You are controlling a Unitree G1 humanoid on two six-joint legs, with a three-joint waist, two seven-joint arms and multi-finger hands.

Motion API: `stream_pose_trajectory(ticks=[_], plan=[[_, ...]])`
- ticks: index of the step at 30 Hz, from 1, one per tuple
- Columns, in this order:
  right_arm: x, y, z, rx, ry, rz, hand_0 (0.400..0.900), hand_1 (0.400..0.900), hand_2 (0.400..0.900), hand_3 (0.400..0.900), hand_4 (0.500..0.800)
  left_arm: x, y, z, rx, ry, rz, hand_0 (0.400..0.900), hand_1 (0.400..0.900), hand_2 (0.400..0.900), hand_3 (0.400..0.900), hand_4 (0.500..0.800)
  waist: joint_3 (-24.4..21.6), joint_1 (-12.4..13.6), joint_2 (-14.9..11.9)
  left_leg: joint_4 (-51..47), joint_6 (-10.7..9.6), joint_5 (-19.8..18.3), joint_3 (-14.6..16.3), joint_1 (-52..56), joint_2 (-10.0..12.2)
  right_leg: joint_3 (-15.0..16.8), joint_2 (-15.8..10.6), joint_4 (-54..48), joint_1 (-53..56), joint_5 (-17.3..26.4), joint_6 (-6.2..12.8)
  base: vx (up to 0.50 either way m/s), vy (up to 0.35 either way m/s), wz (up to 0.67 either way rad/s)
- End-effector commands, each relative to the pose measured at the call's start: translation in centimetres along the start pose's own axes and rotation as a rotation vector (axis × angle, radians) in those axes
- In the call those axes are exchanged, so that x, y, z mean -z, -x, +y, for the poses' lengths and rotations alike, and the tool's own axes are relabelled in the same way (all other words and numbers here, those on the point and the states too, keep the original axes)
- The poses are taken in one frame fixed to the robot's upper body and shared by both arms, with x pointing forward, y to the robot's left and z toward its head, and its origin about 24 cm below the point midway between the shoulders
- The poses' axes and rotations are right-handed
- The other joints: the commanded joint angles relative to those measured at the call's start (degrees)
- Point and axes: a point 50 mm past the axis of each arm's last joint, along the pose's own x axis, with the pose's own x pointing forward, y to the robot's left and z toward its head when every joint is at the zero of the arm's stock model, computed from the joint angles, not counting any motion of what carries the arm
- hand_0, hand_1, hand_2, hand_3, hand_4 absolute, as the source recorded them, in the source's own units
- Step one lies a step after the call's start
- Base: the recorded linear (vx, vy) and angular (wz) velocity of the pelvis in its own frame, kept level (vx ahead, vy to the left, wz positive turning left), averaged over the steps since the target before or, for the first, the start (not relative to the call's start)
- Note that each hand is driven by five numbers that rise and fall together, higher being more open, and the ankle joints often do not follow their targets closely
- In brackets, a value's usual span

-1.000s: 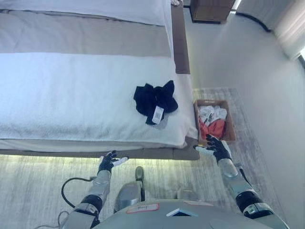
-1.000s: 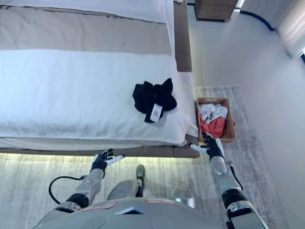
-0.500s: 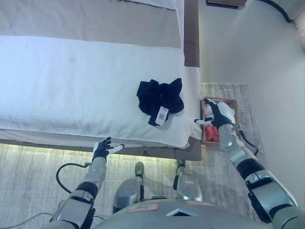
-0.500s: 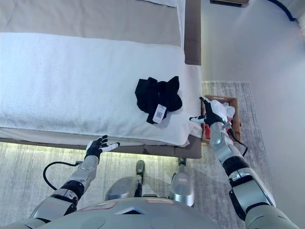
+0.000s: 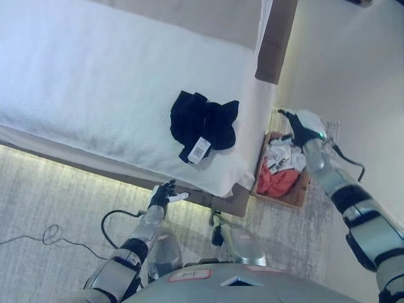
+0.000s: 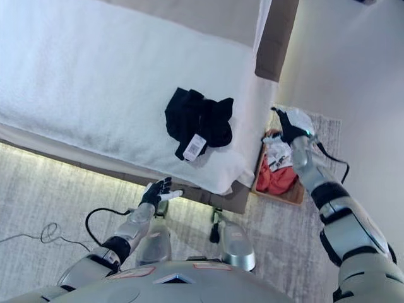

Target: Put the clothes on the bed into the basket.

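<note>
nearest the camera, the robot's left hand [image 5: 163, 193] is held low in front of the bed's near edge, over the patterned grey carpet [image 5: 44, 196], with its fingers spread and relaxed and nothing in them; it touches neither the bed nor any cloth. beyond it runs the brown base of the bed [image 5: 237, 203], lit from beneath along the floor, and above that the white textured bedcover [image 5: 95, 82]. the task's remaining garment, a crumpled black piece of clothing [image 5: 202, 123] with a white tag [image 5: 199, 149] hanging from its near side, lies on the bedcover close to the corner of the bed nearest the basket, well apart from both hands. to the right of that corner, on the floor just beside the bed, stands the brown basket [image 5: 297, 192], which already holds red clothing [image 5: 276, 181] toward its near end and white clothing [image 5: 285, 156] toward its far end. the right hand [image 5: 304, 128] is raised over the far end of the basket, above the white clothing, with its fingers extended rather than curled; nothing is seen in its hold. farther off, a wide taupe band [image 5: 189, 16] crosses the bed beyond the white cover, and pale bare floor lies to the right of the basket.
</note>
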Motion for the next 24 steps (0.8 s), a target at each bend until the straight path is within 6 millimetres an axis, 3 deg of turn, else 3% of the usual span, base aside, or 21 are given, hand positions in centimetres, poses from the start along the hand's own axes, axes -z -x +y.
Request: stream_pose_trajectory(ticks=[1,7,17,24], plan=[[-4.8,-2.3,-4.8,0.126,-0.058,-0.159,0.900,0.900,0.900,0.900,0.800,-4.0,-0.8,2.1,-0.047,-0.015,-0.148,0.900,0.900,0.900,0.900,0.800,2.5,2.5,-4.5,0.7,2.2,-3.7,2.6,2.5,-0.5,4.2,-5.0,9.7,-4.4,-3.1,2.95,0.00,-0.016,0.14],[-8.3,-3.3,-6.9,0.123,-0.034,-0.252,0.900,0.900,0.900,0.900,0.800,-5.2,-1.3,2.1,-0.052,-0.031,-0.160,0.900,0.900,0.900,0.900,0.800,4.9,3.7,-4.9,-2.4,1.0,-0.9,1.6,-1.0,0.2,3.2,-5.1,8.4,-7.4,-2.3,3.24,-0.01,0.047,0.16],[-10.7,-4.4,-6.9,0.119,-0.069,-0.245,0.900,0.900,0.900,0.900,0.800,-6.6,-1.6,2.2,-0.056,-0.044,-0.199,0.900,0.900,0.900,0.900,0.800,8.3,6.1,-4.5,-2.4,1.0,0.2,-0.4,-4.6,-1.3,2.2,-6.2,7.3,-8.9,-0.9,3.61,-0.01,0.046,0.13],[-12.3,-5.1,-8.2,0.153,-0.103,-0.228,0.900,0.900,0.900,0.900,0.800,-8.1,-1.8,2.0,-0.052,-0.066,-0.241,0.900,0.900,0.900,0.900,0.800,9.1,7.8,-3.5,-2.6,0.2,1.9,-2.4,-8.4,-2.9,0.9,-6.7,3.6,-9.4,1.9,4.41,-0.03,0.022,0.18]])
